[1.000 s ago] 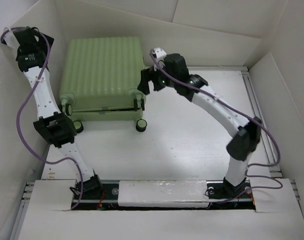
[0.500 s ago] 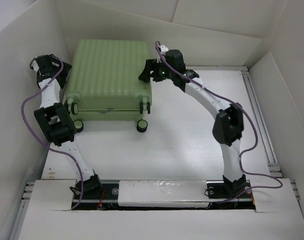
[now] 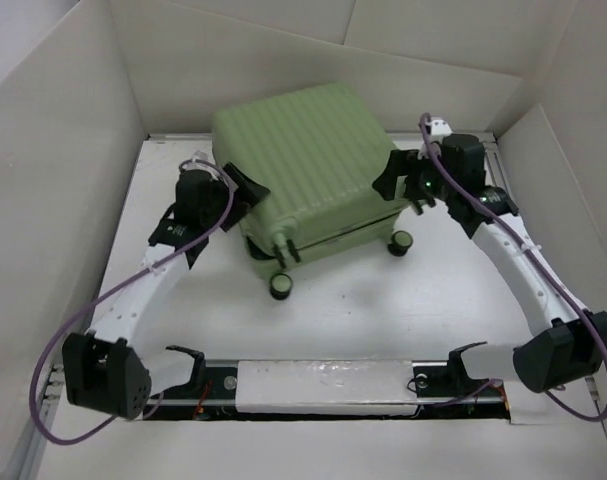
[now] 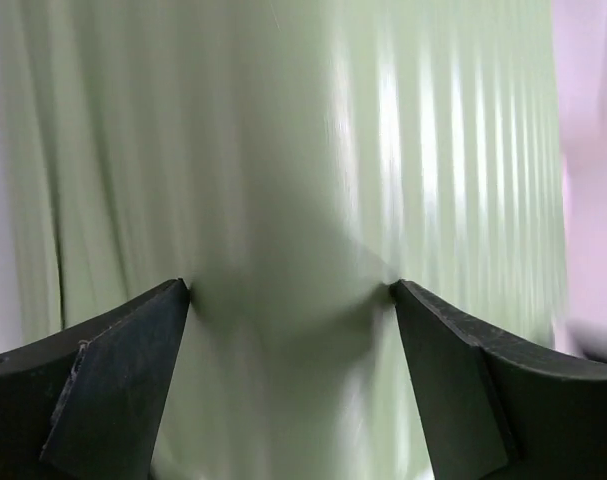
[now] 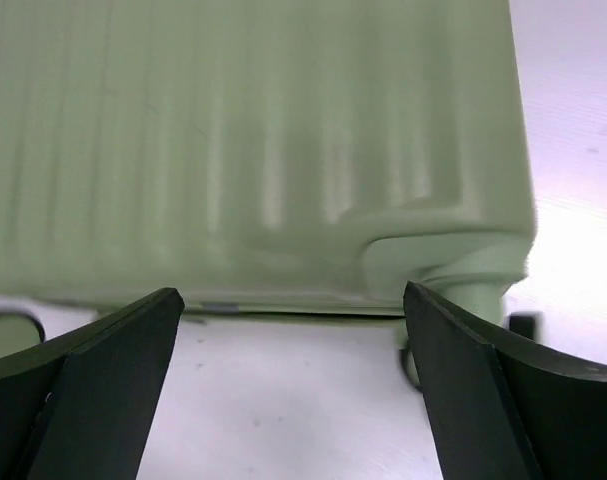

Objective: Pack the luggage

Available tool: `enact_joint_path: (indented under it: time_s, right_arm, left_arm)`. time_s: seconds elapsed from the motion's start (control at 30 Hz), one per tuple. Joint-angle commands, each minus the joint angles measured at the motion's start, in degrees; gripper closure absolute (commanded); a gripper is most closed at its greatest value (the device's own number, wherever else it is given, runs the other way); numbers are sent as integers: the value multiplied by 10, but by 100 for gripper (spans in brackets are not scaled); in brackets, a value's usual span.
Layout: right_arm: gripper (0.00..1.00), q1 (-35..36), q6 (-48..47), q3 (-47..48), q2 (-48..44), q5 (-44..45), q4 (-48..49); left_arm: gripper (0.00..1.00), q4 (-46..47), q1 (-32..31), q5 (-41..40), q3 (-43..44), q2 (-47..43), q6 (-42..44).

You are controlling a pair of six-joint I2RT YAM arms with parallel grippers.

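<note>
1. nearest me, the white table (image 3: 383, 310) is stretching away from my two arm bases.
2. beyond that, the luggage (image 3: 303, 150) is pointing its black wheels my way, one near wheel (image 3: 280, 286) on the left and another wheel (image 3: 401, 241) on the right.
3. i am holding my left fingers (image 3: 248, 192) spread wide, right up against the luggage's left side; i cannot tell whether they are touching it.
4. i am holding my right fingers (image 3: 398, 185) spread wide too, just beside its right side, pinching nothing.
5. the luggage is lying shut and flat with its ribbed pale green shell up, turned askew on the far middle of the table, near the back wall (image 3: 283, 60).
</note>
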Motion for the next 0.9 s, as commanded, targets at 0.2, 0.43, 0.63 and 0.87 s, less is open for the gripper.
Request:
enact_joint_path:
  time_s: [0.2, 0.43, 0.63, 0.87]
  right_arm:
    - [11, -129, 24, 122, 27, -5, -93]
    - [55, -125, 44, 60, -81, 100, -115]
    - [100, -131, 102, -59, -166, 71, -133]
    - [100, -119, 108, -157, -168, 37, -111]
  left_arm:
    - [1, -185, 9, -35, 196, -45, 30]
    - [1, -170, 87, -23, 495, 228, 69]
    - [1, -203, 158, 91, 781, 515, 34]
    - [11, -60, 173, 255, 821, 666, -29]
